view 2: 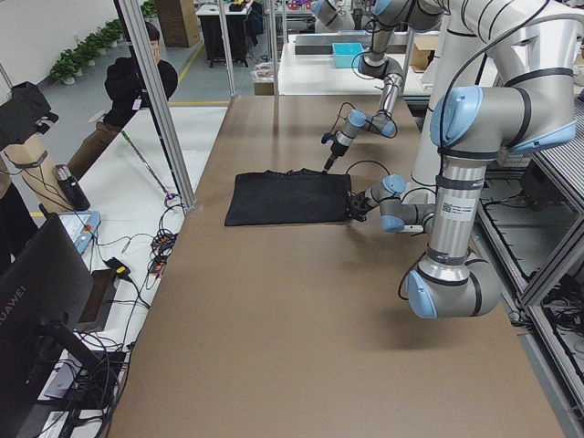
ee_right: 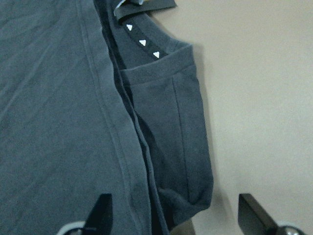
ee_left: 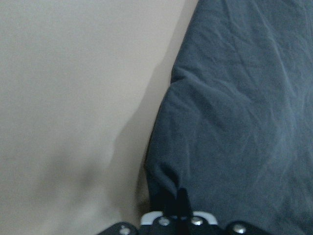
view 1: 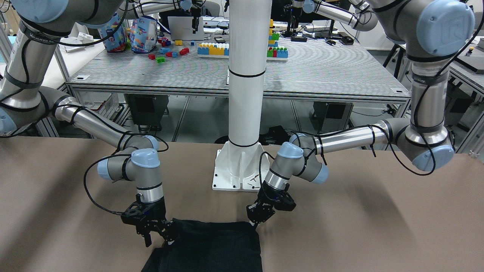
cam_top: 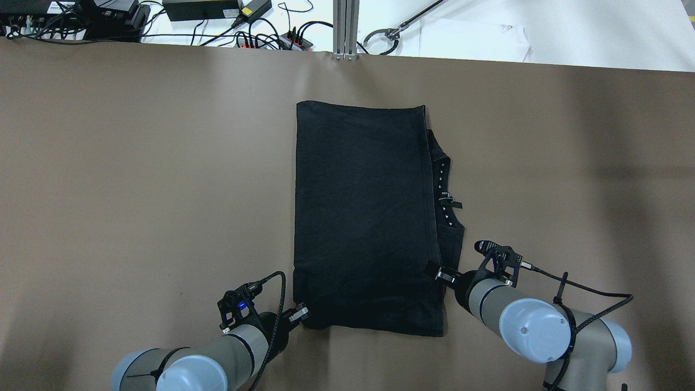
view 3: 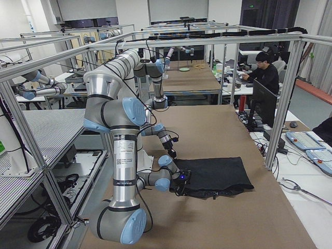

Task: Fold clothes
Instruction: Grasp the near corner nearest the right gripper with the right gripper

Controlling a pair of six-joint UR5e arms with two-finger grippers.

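The plain black soft-fabric garment (cam_top: 364, 217) lies folded flat on the brown table (cam_top: 136, 190), in front of the white pillar (view 1: 247, 75). At its pillar-side edge the left gripper (cam_top: 300, 313) is closed, seemingly pinching one corner. The right gripper (ee_right: 176, 215) straddles the other corner, jaws spread wide.

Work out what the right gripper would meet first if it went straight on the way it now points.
Most likely the black garment: the right gripper has its jaws open over the layered hemmed edge, so the fabric comes first, with the table just beneath. Depth is hard to judge.
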